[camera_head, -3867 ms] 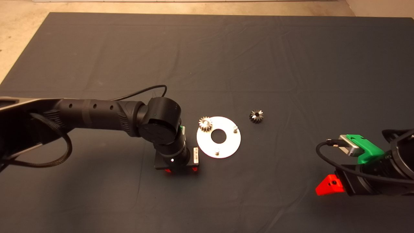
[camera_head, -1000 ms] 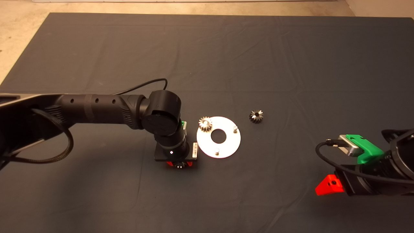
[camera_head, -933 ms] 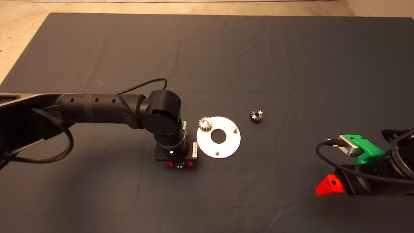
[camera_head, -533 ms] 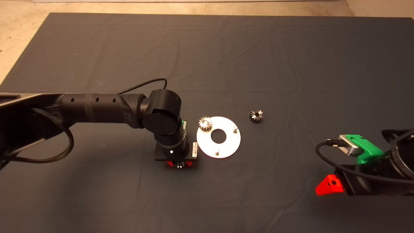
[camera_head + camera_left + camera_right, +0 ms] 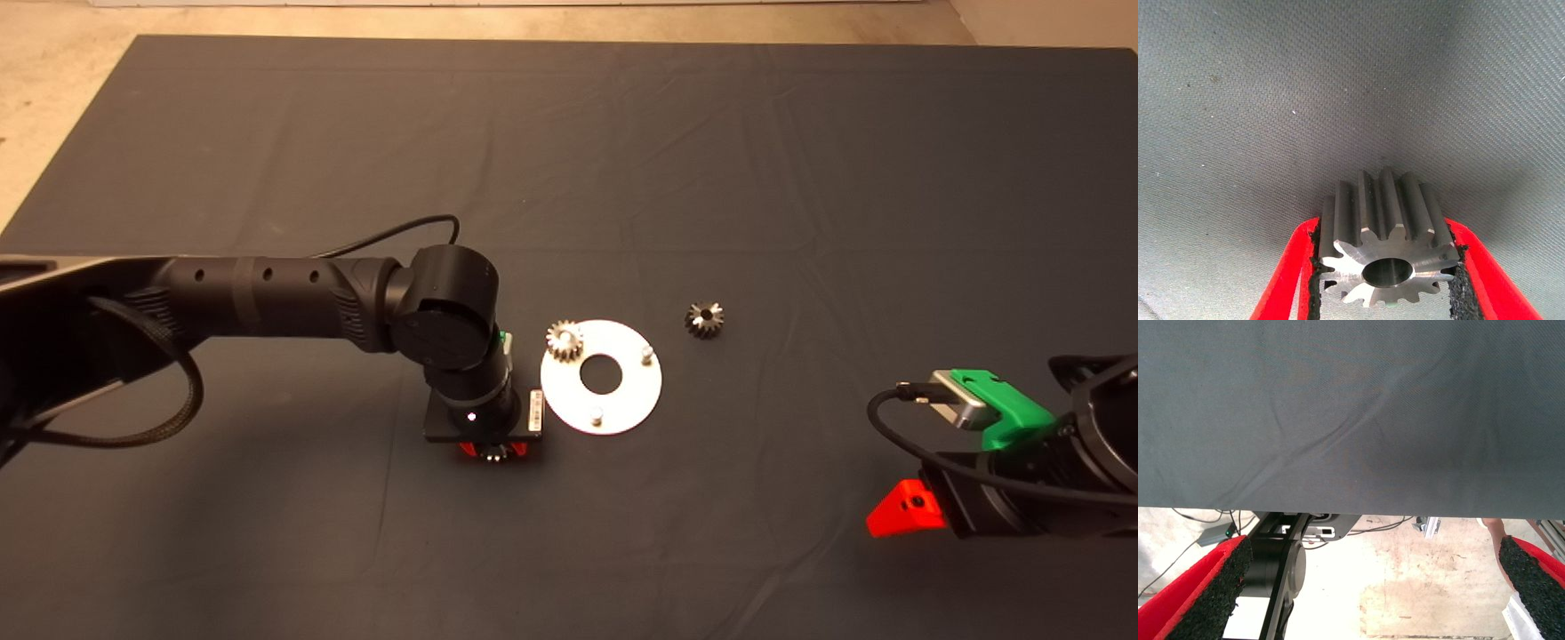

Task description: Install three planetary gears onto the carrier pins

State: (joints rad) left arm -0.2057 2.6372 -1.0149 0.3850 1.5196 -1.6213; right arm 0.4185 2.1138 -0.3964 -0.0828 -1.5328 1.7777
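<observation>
Gear (image 5: 1386, 250) steel sits clamped between my left gripper (image 5: 1385, 273) pads, toothed flanks against the rubber, low over the mat (image 5: 711, 160) just beside the carrier disc (image 5: 601, 377). I judge it dense, rigid and slick, so gripping across the teeth beats the smooth faces. One gear (image 5: 564, 340) sits at a pin, two pins (image 5: 597, 414) stand bare, another gear (image 5: 704, 319) lies near. My right gripper (image 5: 1371, 600) waits spread wide at the mat's edge
</observation>
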